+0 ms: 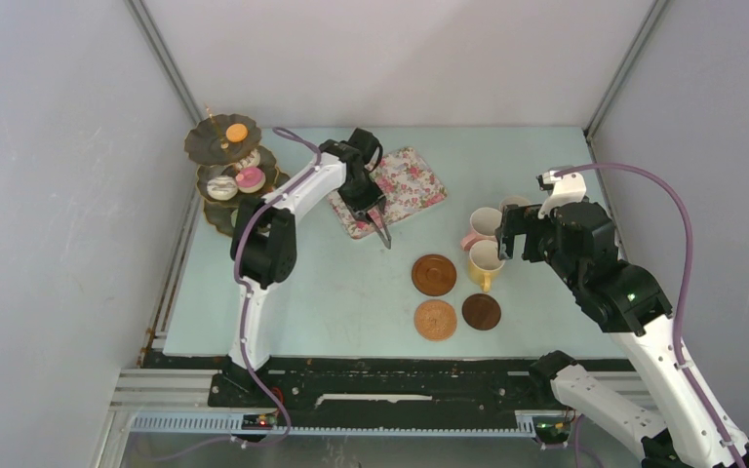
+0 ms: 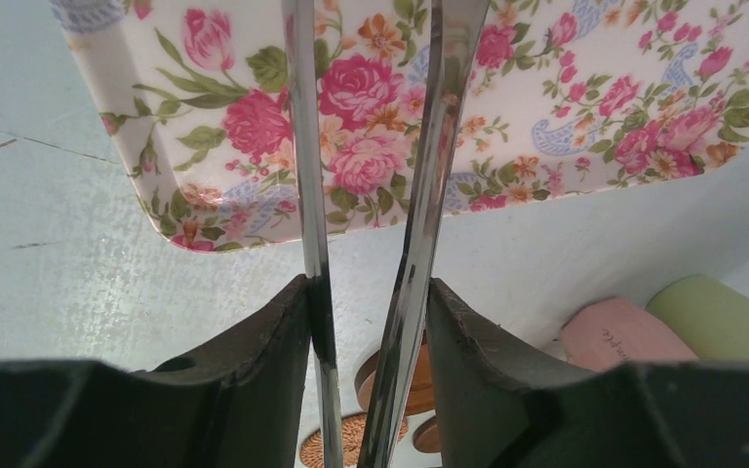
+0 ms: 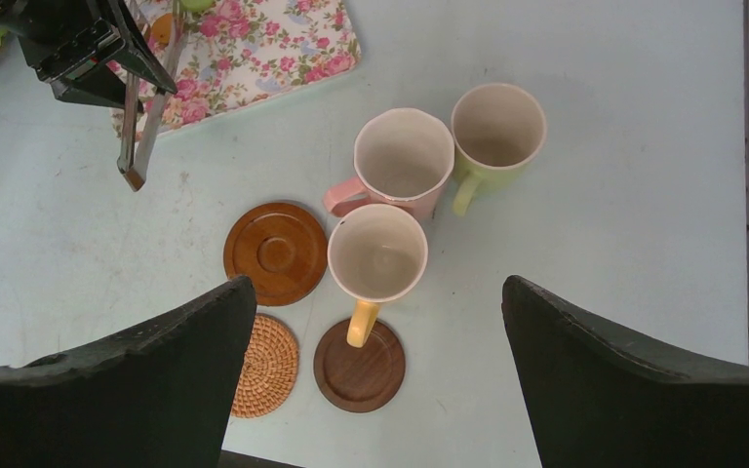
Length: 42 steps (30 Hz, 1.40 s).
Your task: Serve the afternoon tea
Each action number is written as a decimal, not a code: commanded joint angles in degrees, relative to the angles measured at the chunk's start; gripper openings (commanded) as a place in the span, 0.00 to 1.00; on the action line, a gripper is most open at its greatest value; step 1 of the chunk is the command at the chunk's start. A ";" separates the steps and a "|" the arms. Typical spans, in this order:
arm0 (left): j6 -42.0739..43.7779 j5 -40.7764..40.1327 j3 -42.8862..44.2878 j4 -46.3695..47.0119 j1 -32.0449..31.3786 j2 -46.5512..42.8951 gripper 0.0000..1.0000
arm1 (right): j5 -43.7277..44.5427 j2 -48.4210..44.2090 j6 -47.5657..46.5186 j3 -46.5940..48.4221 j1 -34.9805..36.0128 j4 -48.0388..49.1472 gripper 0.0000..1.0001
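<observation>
Left gripper (image 2: pixel 369 292) clamps the tongs (image 2: pixel 429 195) — tray (image 2: pixel 566 117) beneath; right gripper (image 3: pixel 375 283) spread wide — yellow mug (image 3: pixel 377 255) ahead.

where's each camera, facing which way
Top external: above, behind the robot, looking down on the table; left arm and right arm show.
Left wrist: along the left gripper, shut on the tongs, toward the flowered tray.
Right wrist: down past the open right gripper onto the yellow mug.
All share the flowered tray and tongs.
</observation>
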 commanded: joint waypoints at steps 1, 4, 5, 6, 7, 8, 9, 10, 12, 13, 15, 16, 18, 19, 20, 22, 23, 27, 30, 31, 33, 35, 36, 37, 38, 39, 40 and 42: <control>-0.73 0.74 2.09 1.45 -0.24 -2.70 0.47 | 0.82 -0.37 0.05 -0.01 0.40 2.17 1.00; -0.76 0.54 2.25 1.18 -0.20 -2.84 0.46 | 0.96 -0.54 -0.03 -0.06 0.36 2.12 1.00; -0.76 0.46 2.05 1.20 -0.23 -3.08 0.45 | 1.00 -0.56 -0.04 -0.08 0.33 2.08 1.00; -0.80 0.44 1.81 1.30 -0.20 -3.22 0.44 | 1.10 -0.55 0.02 -0.03 0.32 2.14 1.00; -0.73 0.44 1.55 1.38 -0.16 -3.32 0.43 | 1.13 -0.48 0.00 -0.01 0.33 2.18 1.00; -0.72 0.51 1.45 1.32 -0.09 -3.30 0.42 | 1.16 -0.47 -0.03 -0.02 0.28 2.23 1.00; -0.79 0.57 1.32 1.32 -0.07 -3.31 0.41 | 1.09 -0.45 -0.03 -0.01 0.29 2.29 1.00; -0.80 0.61 1.04 1.43 -0.07 -3.49 0.40 | 1.11 -0.51 -0.04 0.00 0.30 2.25 1.00; -0.60 0.58 0.58 1.97 0.02 -3.89 0.41 | 1.11 -0.50 0.01 -0.04 0.31 2.24 1.00; -0.49 0.56 0.43 2.08 0.02 -4.14 0.41 | 1.08 -0.59 -0.03 -0.05 0.34 2.27 1.00; -0.10 0.50 -0.02 2.41 0.27 -4.62 0.44 | 1.16 -0.56 -0.06 -0.02 0.26 2.25 1.00; 0.52 0.23 0.15 2.53 0.35 -4.84 0.45 | 1.13 -0.50 -0.04 -0.01 0.30 2.29 1.00; 3.45 -1.51 1.59 1.72 0.37 -4.97 0.46 | 0.96 -0.41 -0.02 -0.04 0.32 2.25 1.00; 5.27 -2.01 2.50 0.83 0.37 -5.10 0.47 | 0.94 -0.39 -0.10 0.00 0.30 2.26 1.00; 7.60 -2.09 3.04 0.66 0.44 -5.30 0.48 | 0.91 -0.32 -0.12 0.00 0.35 2.23 1.00; 13.14 -2.94 2.89 1.38 0.63 -6.96 0.51 | 0.96 -0.23 -0.12 0.00 0.45 2.30 1.00; 16.08 -4.46 2.20 1.94 0.66 -8.37 0.53 | 0.97 -0.16 -0.20 -0.05 0.39 2.25 1.00; 27.88 -6.91 -3.87 5.73 0.92 -14.49 0.55 | 0.91 0.18 -0.12 -0.04 0.41 2.15 1.00; 35.10 -7.77 -8.82 6.78 1.31 -17.81 0.55 | 0.92 0.57 -0.15 -0.01 0.37 2.33 1.00; 38.00 -7.24 -10.42 7.71 1.46 -18.43 0.55 | 0.92 0.70 -0.19 -0.02 0.25 2.48 1.00; 42.65 -8.21 -12.78 8.24 1.67 -19.29 0.54 | 0.75 0.82 0.02 -0.08 -0.16 2.52 1.00; 45.87 -9.74 -15.92 10.03 2.05 -20.33 0.53 | 0.46 0.97 0.20 -0.02 -0.48 2.36 1.00; 47.37 -9.46 -17.62 11.44 2.43 -20.94 0.53 | 0.28 1.01 0.34 -0.03 -0.71 2.27 1.00; 48.62 -8.96 -19.05 12.84 2.89 -21.41 0.53 | 0.20 1.09 0.52 0.18 -0.92 2.02 1.00; 49.31 -8.12 -20.07 14.07 3.42 -21.87 0.53 | 0.09 1.22 0.66 0.40 -1.14 1.68 1.00; 50.01 -6.67 -21.13 15.37 4.05 -22.30 0.53 | 0.03 1.34 0.66 0.64 -1.34 1.46 1.00; 50.92 -4.74 -21.81 16.53 4.73 -22.58 0.53 | 0.05 1.45 0.68 0.74 -1.46 1.36 1.00; 52.50 -2.82 -22.40 17.99 5.95 -23.13 0.54 | -0.20 1.59 0.90 0.97 -1.78 1.16 1.00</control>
